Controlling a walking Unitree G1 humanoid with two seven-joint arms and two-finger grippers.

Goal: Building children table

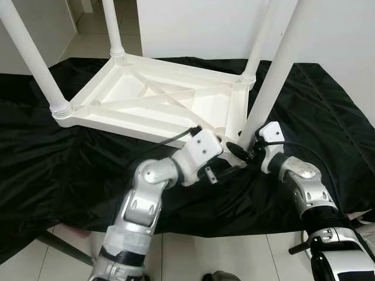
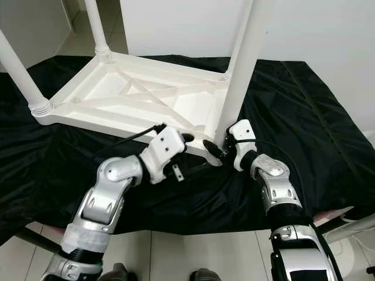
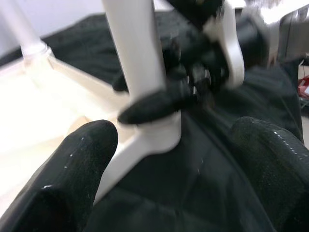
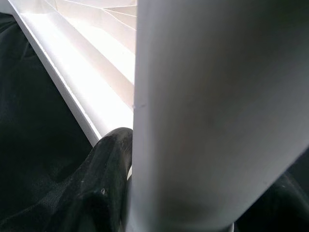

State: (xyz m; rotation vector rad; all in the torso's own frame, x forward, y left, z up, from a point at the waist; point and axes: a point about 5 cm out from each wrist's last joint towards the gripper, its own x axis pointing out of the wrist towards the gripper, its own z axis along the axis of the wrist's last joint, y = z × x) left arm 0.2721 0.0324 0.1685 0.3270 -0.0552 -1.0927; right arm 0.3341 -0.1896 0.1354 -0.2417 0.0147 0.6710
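A white plastic table (image 1: 152, 99) lies upside down on a black cloth (image 1: 70, 158), with its legs pointing up. My right gripper (image 1: 239, 147) is shut around the nearest leg (image 1: 272, 76), low down where it meets the corner socket. One black finger (image 4: 106, 188) presses against that leg (image 4: 212, 111). My left gripper (image 3: 174, 133) is open, its two fingers spread wide just short of the same corner socket and touching nothing.
Three more legs stand at the front left (image 1: 32, 55), back left (image 1: 112, 26) and back right (image 1: 261, 35) corners. The cloth spreads over a low platform, with tiled floor (image 1: 217, 257) in front and a white wall behind.
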